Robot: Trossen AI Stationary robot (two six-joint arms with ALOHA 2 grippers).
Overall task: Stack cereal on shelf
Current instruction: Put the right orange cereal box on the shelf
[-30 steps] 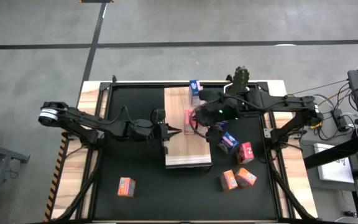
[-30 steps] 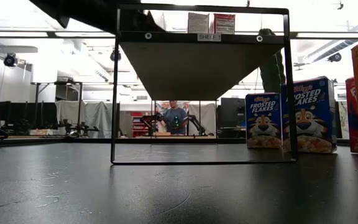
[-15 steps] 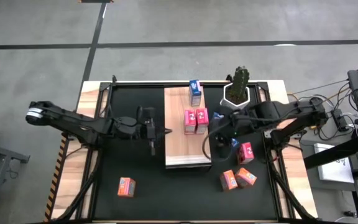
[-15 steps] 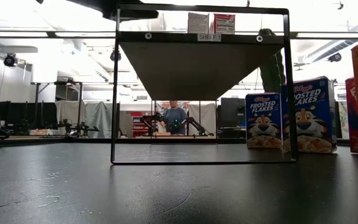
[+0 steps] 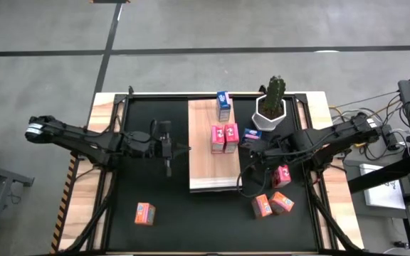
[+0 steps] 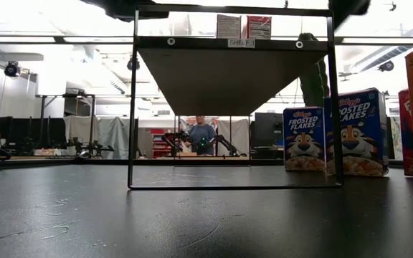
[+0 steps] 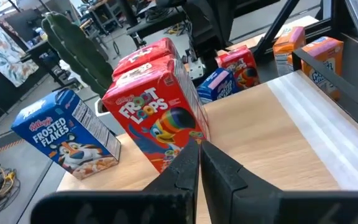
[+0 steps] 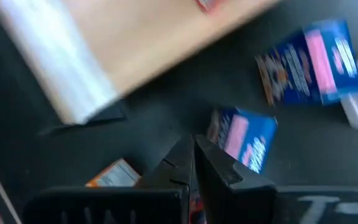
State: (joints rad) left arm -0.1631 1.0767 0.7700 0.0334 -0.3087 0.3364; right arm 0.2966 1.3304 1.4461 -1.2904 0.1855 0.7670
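The shelf (image 5: 216, 160) is a light wood board on a black frame. On it stand a blue cereal box (image 5: 223, 105) and two pink-red boxes (image 5: 224, 137) side by side, seen close in the left wrist view (image 7: 157, 118). My left gripper (image 5: 189, 148) is shut and held level just left of the shelf, pointing at those boxes. My right gripper (image 5: 253, 158) is shut and points steeply down over the mat right of the shelf. It hovers above a blue box (image 8: 241, 137); a second blue box (image 8: 309, 62) lies beyond.
A white-potted cactus (image 5: 271, 107) stands at the shelf's far right. On the mat lie a pink-red box (image 5: 282, 174), two orange boxes (image 5: 262, 206) (image 5: 283, 203) and, near the left front, another orange box (image 5: 145, 212). The low view shows the shelf's frame (image 6: 131, 100).
My left gripper has drawn back from the shelf toward the table's left edge and risen a little. My right gripper has left the pink-red boxes on the shelf, swung toward the right and near side, sunk over the mat and rolled its wrist, tipping downward.
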